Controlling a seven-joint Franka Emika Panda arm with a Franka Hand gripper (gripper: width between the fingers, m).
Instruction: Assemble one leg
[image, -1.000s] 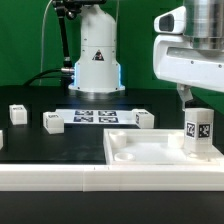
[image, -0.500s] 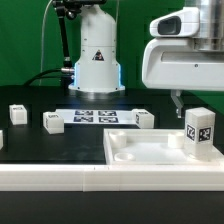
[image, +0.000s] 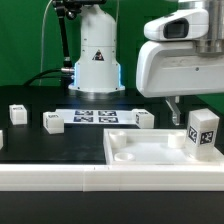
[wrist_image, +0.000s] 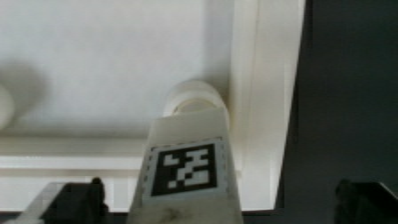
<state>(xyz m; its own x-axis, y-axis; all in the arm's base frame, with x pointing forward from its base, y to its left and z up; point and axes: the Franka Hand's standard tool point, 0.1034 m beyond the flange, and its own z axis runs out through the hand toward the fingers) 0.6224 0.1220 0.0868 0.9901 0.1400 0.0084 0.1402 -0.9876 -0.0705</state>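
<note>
My claw (wrist_image: 222, 198) hangs open and grips nothing. In the wrist view its two dark fingertips (wrist_image: 80, 198) stand wide apart, with the leg (wrist_image: 192, 150) between them, touching neither. In the exterior view the leg, a stubby white post with a square tag, stands on the white panel (image: 135, 150) at the corner on the exterior view's right, leaning slightly, with my arm above it. I judge the leg beside its socket, not in it. It is not seated firmly, so tightening is left. Four other small white posts (image: 52, 121) sit on the black table (image: 25, 145), well apart from me.
</note>
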